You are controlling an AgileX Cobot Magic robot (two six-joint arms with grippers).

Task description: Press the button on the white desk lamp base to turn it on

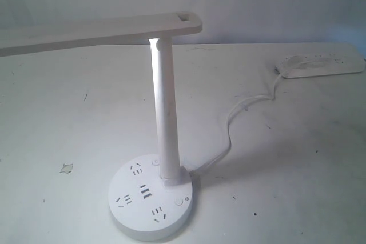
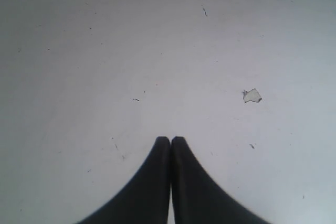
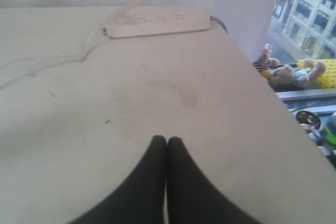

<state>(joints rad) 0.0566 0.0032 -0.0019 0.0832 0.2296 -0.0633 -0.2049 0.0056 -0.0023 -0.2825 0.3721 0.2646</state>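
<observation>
The white desk lamp base (image 1: 171, 221) is a flat round disc at the front of the exterior view, with dark socket slots, an upright pole (image 1: 164, 112) and a long flat arm (image 1: 97, 32). The button (image 1: 178, 202), ringed in grey beside a tiny sun mark, sits on the disc's right side. A bright strip shows on the pole just under the arm. Neither arm appears in the exterior view. My left gripper (image 2: 170, 139) is shut over bare table. My right gripper (image 3: 166, 139) is shut too, with nothing between its fingers.
A white power strip (image 1: 320, 65) lies at the back right, also seen as the power strip (image 3: 157, 23) in the right wrist view, with the lamp's cord (image 1: 240, 112) running to it. A small paper scrap (image 1: 66, 168) lies left of the base. The table edge (image 3: 273, 103) drops off beside my right gripper.
</observation>
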